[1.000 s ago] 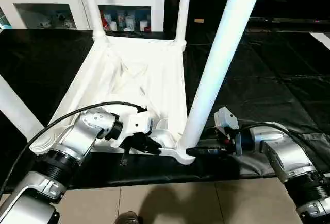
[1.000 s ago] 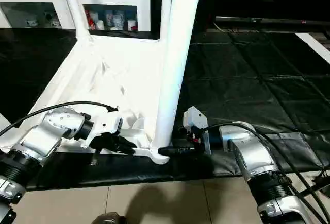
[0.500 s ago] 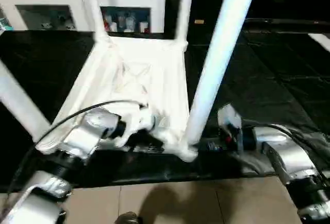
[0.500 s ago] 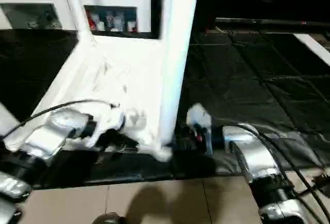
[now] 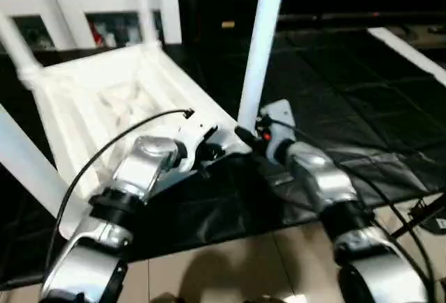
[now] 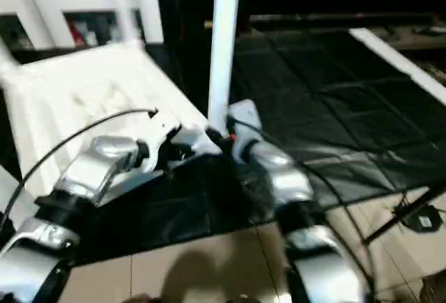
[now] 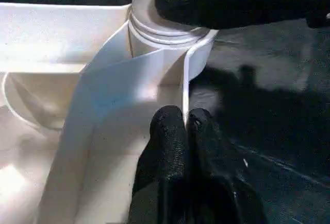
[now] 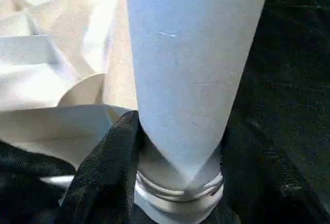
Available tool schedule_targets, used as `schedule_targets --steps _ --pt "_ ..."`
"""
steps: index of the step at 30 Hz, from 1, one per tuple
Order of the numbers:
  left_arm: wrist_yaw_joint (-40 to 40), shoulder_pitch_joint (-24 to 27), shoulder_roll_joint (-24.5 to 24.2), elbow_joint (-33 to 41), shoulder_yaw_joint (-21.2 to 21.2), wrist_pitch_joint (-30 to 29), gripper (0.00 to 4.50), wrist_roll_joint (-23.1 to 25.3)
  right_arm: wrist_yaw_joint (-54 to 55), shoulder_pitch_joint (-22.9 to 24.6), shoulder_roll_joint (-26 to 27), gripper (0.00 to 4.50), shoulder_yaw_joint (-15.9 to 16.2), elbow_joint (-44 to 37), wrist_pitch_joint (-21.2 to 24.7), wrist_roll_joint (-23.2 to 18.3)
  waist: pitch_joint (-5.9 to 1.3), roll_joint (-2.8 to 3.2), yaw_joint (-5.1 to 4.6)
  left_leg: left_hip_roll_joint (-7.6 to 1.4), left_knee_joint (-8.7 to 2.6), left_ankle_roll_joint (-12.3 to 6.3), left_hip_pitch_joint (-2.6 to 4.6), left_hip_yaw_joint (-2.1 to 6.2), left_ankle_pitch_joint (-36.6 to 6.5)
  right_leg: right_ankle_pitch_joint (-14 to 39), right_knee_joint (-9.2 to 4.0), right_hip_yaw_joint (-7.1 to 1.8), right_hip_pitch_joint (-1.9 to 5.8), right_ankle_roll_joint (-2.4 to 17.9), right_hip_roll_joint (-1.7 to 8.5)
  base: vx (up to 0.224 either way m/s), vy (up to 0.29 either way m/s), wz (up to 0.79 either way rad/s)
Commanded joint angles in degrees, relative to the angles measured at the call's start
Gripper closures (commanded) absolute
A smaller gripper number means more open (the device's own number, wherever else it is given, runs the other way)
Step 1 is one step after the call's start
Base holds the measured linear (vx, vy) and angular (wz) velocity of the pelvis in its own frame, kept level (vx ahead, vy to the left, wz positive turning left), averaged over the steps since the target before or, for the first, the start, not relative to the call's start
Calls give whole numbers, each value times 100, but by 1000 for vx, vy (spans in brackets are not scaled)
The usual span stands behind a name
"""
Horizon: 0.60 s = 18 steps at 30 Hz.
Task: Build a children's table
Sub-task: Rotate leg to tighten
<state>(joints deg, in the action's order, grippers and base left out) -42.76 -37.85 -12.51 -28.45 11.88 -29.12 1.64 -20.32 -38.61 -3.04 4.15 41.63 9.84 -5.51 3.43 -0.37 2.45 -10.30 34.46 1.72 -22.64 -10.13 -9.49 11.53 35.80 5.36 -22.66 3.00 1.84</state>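
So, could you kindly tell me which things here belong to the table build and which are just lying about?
Job in hand:
- table top, upside down
- legs, one between the right gripper fingers
- left gripper, pinching the top's rim

Lying about:
- white cabinet
- black floor sheet

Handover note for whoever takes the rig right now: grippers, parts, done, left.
Left gripper: shut, pinching the rim of the table top beside the near corner socket.
Right gripper: closed around the base of the near leg, at its threaded collar.
Table top lies upside down on the black mat; legs stand in its sockets.
Done: legs are in place.
Left: likely confirm the near leg is tight, then turn the table upright.
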Motion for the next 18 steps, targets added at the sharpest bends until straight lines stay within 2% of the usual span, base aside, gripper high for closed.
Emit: schedule_targets --steps 1,3,5,7,9,10,14,18 --pt "-44 -252 128 426 12 129 450 -154 246 44 -26 246 51 354 103 200 -504 60 66 -362 -286 -437 108 169 -191 -386 -333 -400 378 1231 715 0 0 0" --pt "-55 -239 100 418 36 154 450 -132 224 65 -43 246 28 325 74 162 -505 66 96 -371 -279 -524 116 163 -159 -622 -315 -401 370 1271 720 0 0 0" --pt "-71 -227 69 402 45 181 450 -116 160 84 -50 193 -79 292 88 38 -474 70 139 -373 -295 -502 122 152 -387 -350 -363 -402 366 1247 741 0 0 0" --pt "-68 -224 34 377 40 187 450 -77 87 97 -69 177 -231 277 11 -104 -465 63 154 -381 -308 -401 130 156 -532 -94 -385 -404 371 1201 744 0 0 0" --pt "-73 -260 -35 258 37 271 450 -32 -190 220 -200 170 -213 62 -71 -100 -461 64 166 -382 -311 -317 132 155 -597 41 -396 -406 370 1167 744 0 0 0" --pt "-97 -264 -65 223 48 325 450 -16 -318 287 -259 158 -198 -56 -70 -118 -463 61 204 -386 -312 -317 135 155 -584 19 -393 -409 368 1120 740 0 0 0" --pt "-190 -267 -174 86 76 505 450 -8 -901 563 -523 128 -134 -544 -114 -243 -479 58 283 -386 -301 -404 140 154 -484 -193 -362 -411 365 1096 750 0 0 0" --pt "-434 -209 -329 -70 160 750 450 22 -1669 945 -972 93 30 -1174 -140 -347 -463 53 298 -362 -306 -413 121 161 -649 107 -423 -397 379 991 747 0 0 0"
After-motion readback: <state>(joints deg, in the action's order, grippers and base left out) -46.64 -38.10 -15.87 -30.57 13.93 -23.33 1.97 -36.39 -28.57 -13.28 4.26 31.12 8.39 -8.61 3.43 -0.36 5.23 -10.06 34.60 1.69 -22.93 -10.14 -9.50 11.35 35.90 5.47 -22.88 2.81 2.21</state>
